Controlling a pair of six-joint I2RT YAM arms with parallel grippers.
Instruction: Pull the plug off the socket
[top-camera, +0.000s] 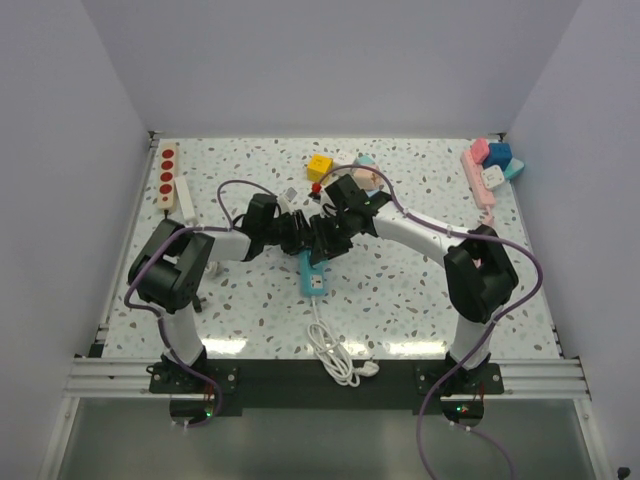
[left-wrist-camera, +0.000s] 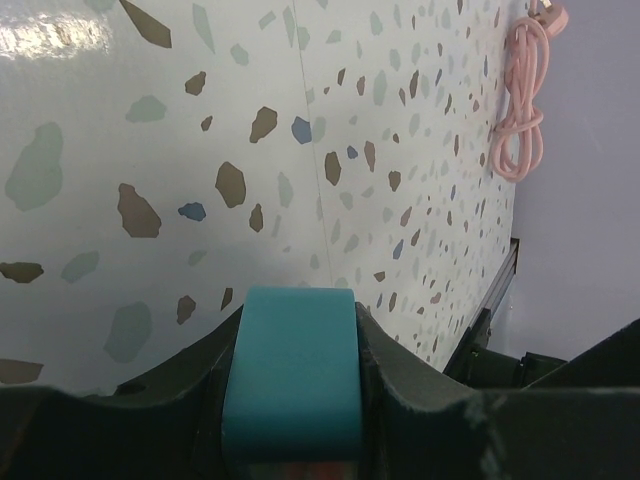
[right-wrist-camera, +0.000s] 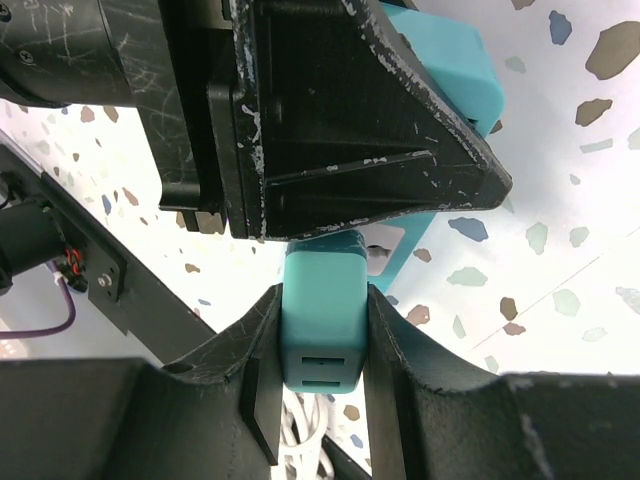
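Teal plastic fills both grips. Our right gripper (right-wrist-camera: 322, 330) is clenched on the plug (right-wrist-camera: 322, 290), which seems seated in its socket. Our left gripper (left-wrist-camera: 293, 345) is clamped across the socket strip (left-wrist-camera: 290, 400), mid-table (top-camera: 430, 290), its white cable (top-camera: 335, 355) coiled nearby. We judge the left should hold the strip rigid while the right draws straight along the pins, without twisting.
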